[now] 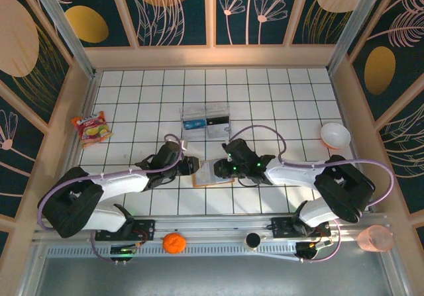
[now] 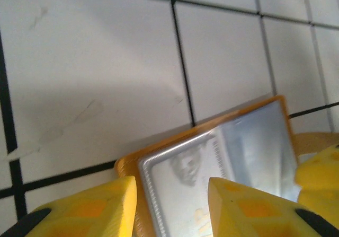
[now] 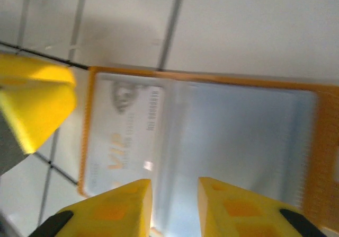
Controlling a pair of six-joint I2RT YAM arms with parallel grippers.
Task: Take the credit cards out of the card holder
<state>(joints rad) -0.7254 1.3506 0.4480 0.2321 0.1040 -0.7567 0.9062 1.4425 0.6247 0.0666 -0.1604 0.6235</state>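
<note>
From above, the open wallet [image 1: 211, 177] lies on the table [image 1: 132, 110] between both arms. At the left wrist, the left jaws stand parted over its corner, a silver card [image 2: 212, 157] pocketed there. At the right wrist, the right jaws hang slightly parted, empty, above the fold. No card looks drawn yet, so next one side should pin the leather while the other pinches the card's edge.

A: Any print legible?
B: Right wrist view: card [image 3: 122, 136] in holder [image 3: 326, 152] reads "VIP", orange letters. Digit row beside it, too blurred.
A: Left wrist view?
B: Same card, orange lettering cut off, unreadable. Packet [image 1: 92, 128] print too small.
</note>
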